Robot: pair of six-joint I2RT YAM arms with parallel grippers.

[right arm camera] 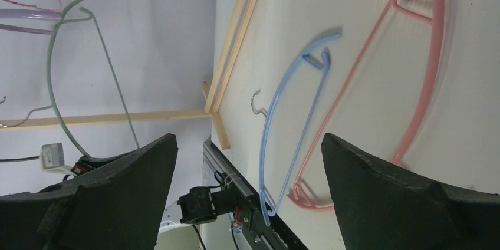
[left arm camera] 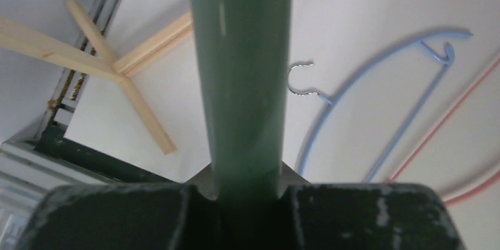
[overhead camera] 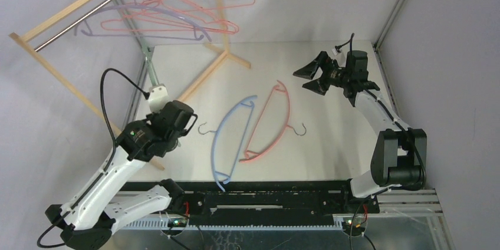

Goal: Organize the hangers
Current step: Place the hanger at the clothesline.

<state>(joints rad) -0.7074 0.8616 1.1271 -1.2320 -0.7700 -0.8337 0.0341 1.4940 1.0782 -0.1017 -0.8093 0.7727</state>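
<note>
My left gripper (left arm camera: 244, 194) is shut on a green hanger (left arm camera: 242, 85) and holds it raised at the table's left edge, near the rack; the hanger shows edge-on in the top view (overhead camera: 151, 68) and as a thin arc in the right wrist view (right arm camera: 49, 79). A blue hanger (overhead camera: 214, 147) and a pink hanger (overhead camera: 289, 114) lie side by side flat on the table's middle. A lilac hanger and pink-red wire hangers (overhead camera: 177, 23) hang on the rod. My right gripper (overhead camera: 311, 79) is open and empty, in the air at the back right.
The light wooden rack (overhead camera: 71, 11) with its metal rod (overhead camera: 76, 26) stands at the back left, and its foot beams (overhead camera: 206, 73) reach onto the table. Grey walls close the left, back and right sides. A black rail (overhead camera: 265, 194) runs along the near edge.
</note>
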